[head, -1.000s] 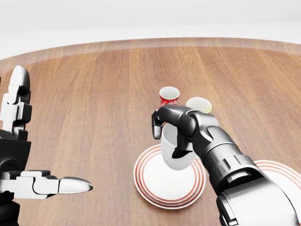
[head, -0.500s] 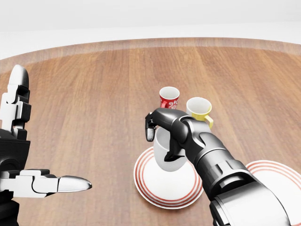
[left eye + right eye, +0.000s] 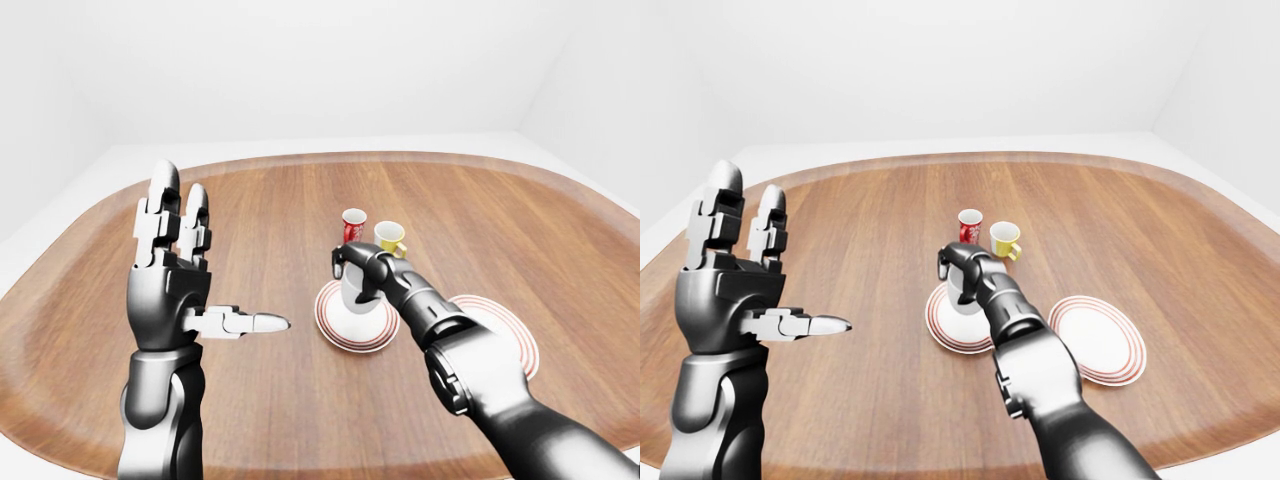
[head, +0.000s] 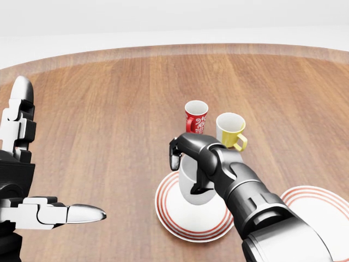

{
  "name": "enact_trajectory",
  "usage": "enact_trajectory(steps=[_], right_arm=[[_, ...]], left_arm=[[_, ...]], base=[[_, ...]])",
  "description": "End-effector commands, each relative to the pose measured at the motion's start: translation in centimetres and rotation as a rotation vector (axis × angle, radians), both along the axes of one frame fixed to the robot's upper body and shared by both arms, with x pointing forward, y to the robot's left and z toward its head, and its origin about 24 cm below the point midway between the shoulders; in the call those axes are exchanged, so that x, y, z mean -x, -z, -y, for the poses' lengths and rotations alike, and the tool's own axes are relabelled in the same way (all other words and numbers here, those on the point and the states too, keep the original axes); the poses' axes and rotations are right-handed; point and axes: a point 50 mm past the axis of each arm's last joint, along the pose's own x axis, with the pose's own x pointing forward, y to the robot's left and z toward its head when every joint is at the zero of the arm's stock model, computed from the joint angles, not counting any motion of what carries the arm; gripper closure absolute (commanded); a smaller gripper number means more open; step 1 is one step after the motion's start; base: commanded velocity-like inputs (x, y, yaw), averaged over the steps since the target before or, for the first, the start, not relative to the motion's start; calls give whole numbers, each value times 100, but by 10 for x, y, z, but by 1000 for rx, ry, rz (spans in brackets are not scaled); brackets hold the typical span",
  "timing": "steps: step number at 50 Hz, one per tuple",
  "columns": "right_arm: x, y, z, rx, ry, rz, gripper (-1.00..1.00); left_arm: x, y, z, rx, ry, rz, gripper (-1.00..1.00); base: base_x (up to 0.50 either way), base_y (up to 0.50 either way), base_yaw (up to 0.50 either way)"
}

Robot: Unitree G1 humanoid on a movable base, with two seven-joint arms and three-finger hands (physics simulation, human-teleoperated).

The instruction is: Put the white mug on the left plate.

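Note:
The white mug (image 4: 187, 183) stands upright over the middle of the left plate (image 4: 166, 216), a white plate with red rings; its base looks to be on or just above the plate. My right hand (image 4: 186, 174) reaches in from the lower right and is shut on the mug, fingers down its left side and thumb on its right side. My left hand (image 3: 225, 255) is raised at the left, open and holding nothing, well away from the plate.
A red patterned cup (image 4: 195, 117) and a yellow mug (image 4: 229, 130) stand just above the left plate in the head view. A second red-ringed plate (image 4: 320, 198) lies at the lower right, partly behind my right arm. The round wooden table (image 4: 109, 120) stretches to the left.
My right hand has carried the white mug a little left and down toward the left plate, uncovering the yellow mug. The left hand has not moved.

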Motion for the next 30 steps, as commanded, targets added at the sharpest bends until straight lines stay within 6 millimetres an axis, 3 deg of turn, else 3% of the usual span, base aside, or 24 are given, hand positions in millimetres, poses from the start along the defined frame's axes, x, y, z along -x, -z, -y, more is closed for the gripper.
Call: enact_trajectory(steps=[1,30], right_arm=[[2,3,-2,-19,9,9,100],[11,20,-6,2,-7,-23,100]], left_arm=[[0,0,0,0,0,-2,-100],[0,3,0,1,1,-13,-100]], base=[[0,0,0],[0,0,0]])
